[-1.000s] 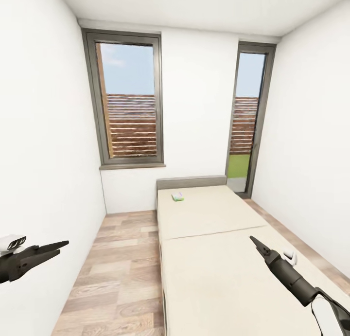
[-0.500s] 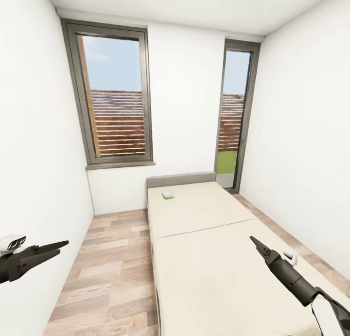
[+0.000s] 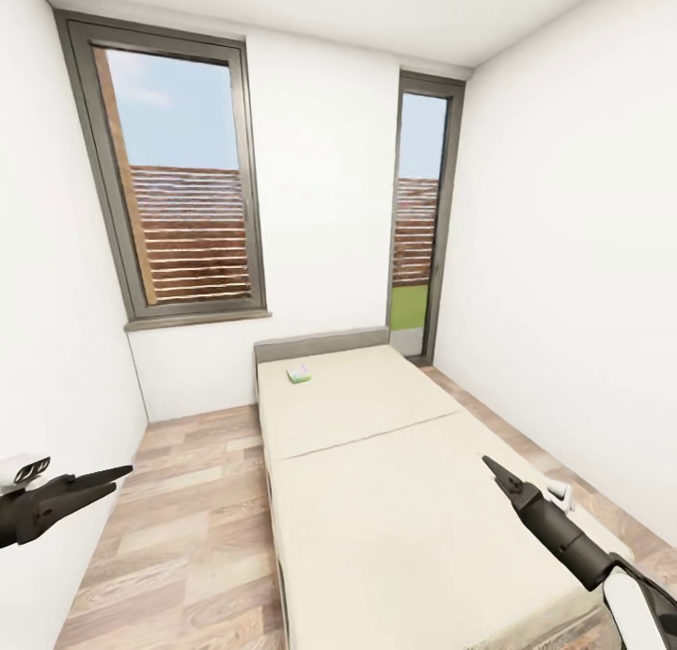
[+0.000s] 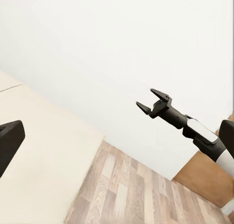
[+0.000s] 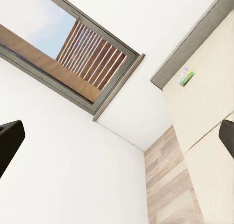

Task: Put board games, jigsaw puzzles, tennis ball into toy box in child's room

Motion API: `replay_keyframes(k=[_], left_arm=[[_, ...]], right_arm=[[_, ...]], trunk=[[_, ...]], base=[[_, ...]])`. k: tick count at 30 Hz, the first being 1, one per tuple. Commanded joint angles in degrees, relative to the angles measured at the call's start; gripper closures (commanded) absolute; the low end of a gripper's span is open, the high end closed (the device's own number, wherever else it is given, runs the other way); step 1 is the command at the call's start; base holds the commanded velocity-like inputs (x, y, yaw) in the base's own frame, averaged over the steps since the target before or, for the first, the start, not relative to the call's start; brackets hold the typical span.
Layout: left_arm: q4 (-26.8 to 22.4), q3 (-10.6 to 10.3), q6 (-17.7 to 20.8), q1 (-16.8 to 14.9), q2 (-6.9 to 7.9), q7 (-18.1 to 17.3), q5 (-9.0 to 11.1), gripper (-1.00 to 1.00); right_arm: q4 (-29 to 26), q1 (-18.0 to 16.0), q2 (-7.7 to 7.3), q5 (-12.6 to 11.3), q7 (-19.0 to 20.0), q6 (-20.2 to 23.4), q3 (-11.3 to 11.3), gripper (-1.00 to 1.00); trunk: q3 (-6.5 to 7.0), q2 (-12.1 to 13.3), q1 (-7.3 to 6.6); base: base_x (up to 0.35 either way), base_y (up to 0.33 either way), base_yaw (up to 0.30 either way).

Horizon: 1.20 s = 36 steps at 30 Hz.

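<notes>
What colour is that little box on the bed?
The board game looks white and green, lying near the head of the bed. The right wrist view shows it best.

No legible text, label, brand, number or sign was present. The small green and white box (image 3: 299, 373) at centre frame, on the bed (image 3: 395, 499), was too small to read.

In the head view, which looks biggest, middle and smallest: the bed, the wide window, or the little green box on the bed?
1. Bed, though it is nearest the camera.
2. Wide window.
3. Green box, tiny by far.
</notes>
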Motion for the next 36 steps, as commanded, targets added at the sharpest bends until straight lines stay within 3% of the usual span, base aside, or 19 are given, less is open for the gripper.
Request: replay_keyframes(k=[1, 18, 29, 36], left_arm=[[0.0, 0.0, 0.6, 0.0, 0.01, -0.2, 0.0, -1.0], [0.0, 0.0, 0.7, 0.0, 0.01, -0.2, 0.0, -1.0], [0.0, 0.0, 0.7, 0.0, 0.01, -0.2, 0.0, -1.0], [0.0, 0.0, 0.8, 0.0, 0.01, -0.2, 0.0, -1.0]], right_arm=[[0.0, 0.0, 0.01, -0.3, 0.1, 0.6, -0.1, -1.0], [0.0, 0.0, 0.79, -0.4, 0.6, 0.4, -2.1, -1.0], [0.0, 0.0, 0.89, -0.4, 0.7, 0.4, -2.1, -1.0], [0.0, 0.1, 0.89, -0.4, 0.7, 0.4, -2.1, -1.0]], trunk=[[-0.08, 0.0, 0.02], [-0.67, 0.0, 0.02], [-0.51, 0.0, 0.02], [-0.51, 0.0, 0.02]], base=[[0.0, 0.0, -0.223], [0.059, 0.079, -0.135], [0.023, 0.004, -0.258], [0.064, 0.21, -0.278]])
